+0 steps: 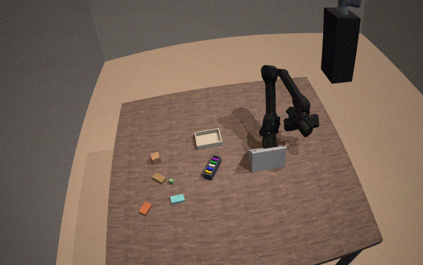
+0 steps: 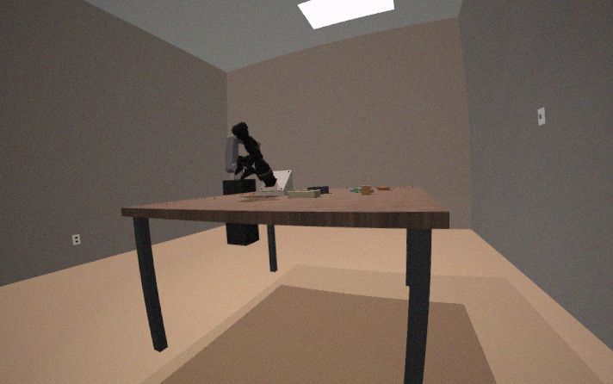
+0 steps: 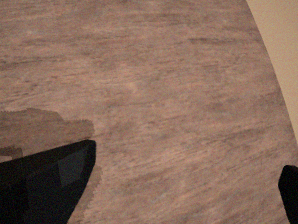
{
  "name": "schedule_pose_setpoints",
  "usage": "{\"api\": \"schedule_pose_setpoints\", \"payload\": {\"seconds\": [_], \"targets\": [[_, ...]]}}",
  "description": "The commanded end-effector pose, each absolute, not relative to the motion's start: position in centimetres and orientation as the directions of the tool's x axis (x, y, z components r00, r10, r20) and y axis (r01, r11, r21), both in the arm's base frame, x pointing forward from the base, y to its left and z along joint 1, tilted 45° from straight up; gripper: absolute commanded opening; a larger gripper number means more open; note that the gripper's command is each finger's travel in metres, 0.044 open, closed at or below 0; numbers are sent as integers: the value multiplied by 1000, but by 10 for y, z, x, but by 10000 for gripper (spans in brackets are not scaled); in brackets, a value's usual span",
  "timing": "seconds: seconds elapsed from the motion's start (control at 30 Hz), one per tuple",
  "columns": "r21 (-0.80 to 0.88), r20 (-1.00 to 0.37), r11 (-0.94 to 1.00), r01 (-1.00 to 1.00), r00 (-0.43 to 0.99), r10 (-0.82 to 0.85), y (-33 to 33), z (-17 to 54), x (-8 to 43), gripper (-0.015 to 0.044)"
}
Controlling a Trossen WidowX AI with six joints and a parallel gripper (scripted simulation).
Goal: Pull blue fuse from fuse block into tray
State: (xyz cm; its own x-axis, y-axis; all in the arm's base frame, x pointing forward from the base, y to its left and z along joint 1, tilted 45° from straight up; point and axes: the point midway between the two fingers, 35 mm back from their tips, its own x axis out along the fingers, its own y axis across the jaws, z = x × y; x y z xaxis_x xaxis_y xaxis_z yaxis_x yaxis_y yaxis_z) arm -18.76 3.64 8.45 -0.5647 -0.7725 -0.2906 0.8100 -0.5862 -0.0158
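The top camera hangs high, looking steeply down on the whole bench and arm. The exterior one sits low and well back across the room, near bench-edge height, sharing the same bench and arm. The wrist camera rides close above the wood, looking down past the widely spread end effector.

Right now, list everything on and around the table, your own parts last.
tray: 1, cream, mid-table, holds nothing
fuse block: 1, dark, near the tray; a row of fuses in it
blue fuse: 1, seated in the block
blocks: 2 tan, 1 small green, 1 teal, 1 orange, far from the arm
base box: 1, grey, under the arm
pillar: 1, black, beside the table
table: 1, brown wood
arm: 1, black, folded
tool: 1, open, over bare wood
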Motion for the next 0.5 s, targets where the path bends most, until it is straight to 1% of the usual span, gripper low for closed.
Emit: {"api": "schedule_pose_setpoints", "payload": {"seconds": [0.0,0.03,0.13,0.2,0.3,0.33,0.37,0.4,0.47], "targets": [[-1,-296,-591,806,-565,-770,38,84,-187,374],[43,-311,-606,794,-566,-763,43,81,-185,348],[285,-398,-685,671,-567,-721,72,67,-170,269],[437,-458,-725,532,-562,-688,93,58,-156,216],[616,-545,-745,256,-545,-637,121,44,-129,138],[656,-574,-740,150,-537,-618,131,39,-118,111],[672,-588,-735,97,-533,-608,135,37,-113,85],[685,-602,-727,43,-529,-598,139,34,-107,74],[706,-629,-705,-69,-519,-579,147,30,-95,74]]}}
